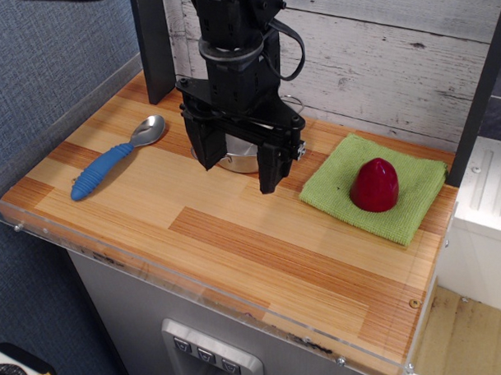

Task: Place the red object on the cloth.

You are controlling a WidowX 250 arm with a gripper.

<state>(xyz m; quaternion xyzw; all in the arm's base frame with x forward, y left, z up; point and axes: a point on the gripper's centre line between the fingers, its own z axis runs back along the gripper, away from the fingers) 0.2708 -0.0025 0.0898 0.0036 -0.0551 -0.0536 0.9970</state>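
right now the red object [375,185] sits upright on its flat base on the cloth [341,183], about in the cloth's middle, with green fabric showing all round it; the cloth lies flat at the right end of the table [236,246], one corner reaching close to the table's right edge; the gripper [237,169] hangs over the middle of the table, well apart from the red object and to the left of the cloth; its two dark fingers [268,169] are spread wide and point down with nothing between them, so it is released and empty; the finger tips look just above the wood, though whether they touch it cannot be told; behind the gripper a steel pot [240,161] is mostly hidden by the black arm, only part of its rim and side showing; a spoon [116,158] with a blue ribbed handle and a metal bowl lies at an angle on the left part of the table, apart from everything else.
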